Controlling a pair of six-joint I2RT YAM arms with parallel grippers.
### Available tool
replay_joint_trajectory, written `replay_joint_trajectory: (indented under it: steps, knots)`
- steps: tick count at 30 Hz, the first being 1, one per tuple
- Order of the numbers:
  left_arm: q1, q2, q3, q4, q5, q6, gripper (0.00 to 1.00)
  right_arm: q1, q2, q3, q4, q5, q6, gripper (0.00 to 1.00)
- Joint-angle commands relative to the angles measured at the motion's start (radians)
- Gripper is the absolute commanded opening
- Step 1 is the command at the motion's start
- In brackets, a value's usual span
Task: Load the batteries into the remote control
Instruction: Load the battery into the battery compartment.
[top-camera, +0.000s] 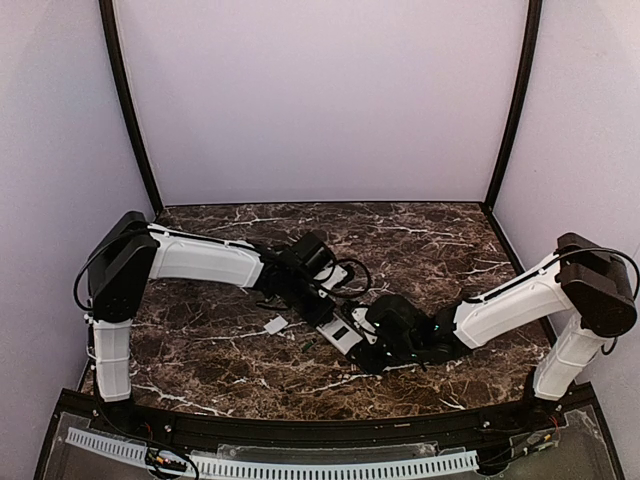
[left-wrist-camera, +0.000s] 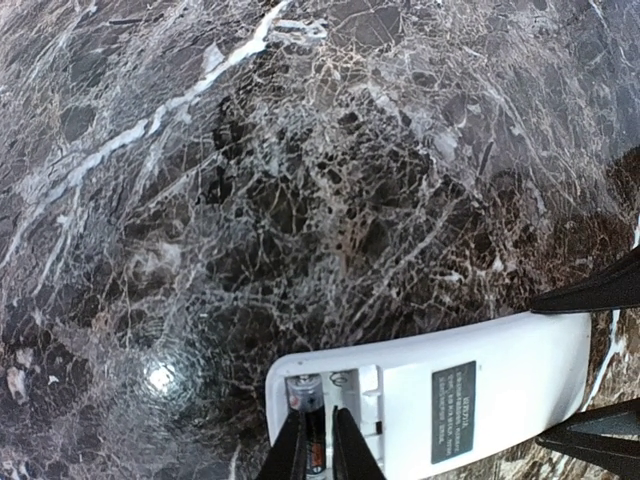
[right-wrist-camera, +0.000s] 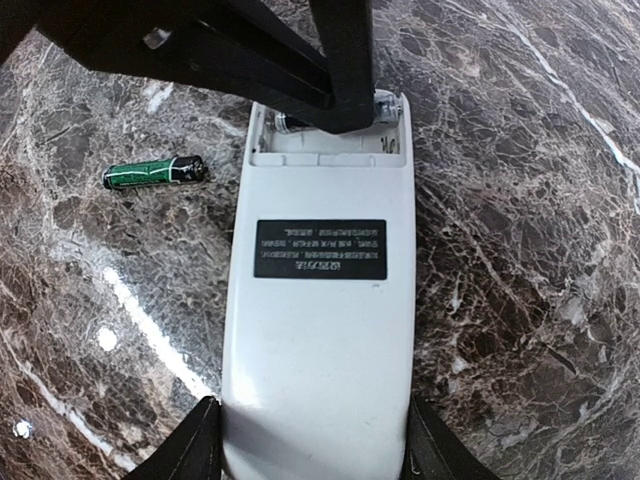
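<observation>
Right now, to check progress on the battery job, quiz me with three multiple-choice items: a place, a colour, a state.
1. Where is the loose battery? A on the marble table beside the remote control; B on the remote's label; C at the table's far edge.
2. Its wrap is mostly: A red; B green; C yellow.
3. The remote lies: A buttons up; B on edge; C back up, compartment open.
Answers: 1 A, it lies on marble, apart from the remote. 2 B, green with a dark end. 3 C, white back and label show; the left pincer holds a second battery in the open recess.
</observation>
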Motion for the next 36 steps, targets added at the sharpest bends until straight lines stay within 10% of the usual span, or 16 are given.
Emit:
replay_joint_trajectory:
  steps: [1, 36]
  knots:
    - [0.010, 0.007, 0.039, -0.046, 0.006, -0.008, 0.12, 0.011, 0.024, -0.031, -0.160, -0.021, -0.023, 0.00]
    - [0.068, -0.101, -0.170, 0.242, 0.168, -0.556, 0.60, 0.023, 0.048, 0.003, -0.198, 0.085, 0.013, 0.00]
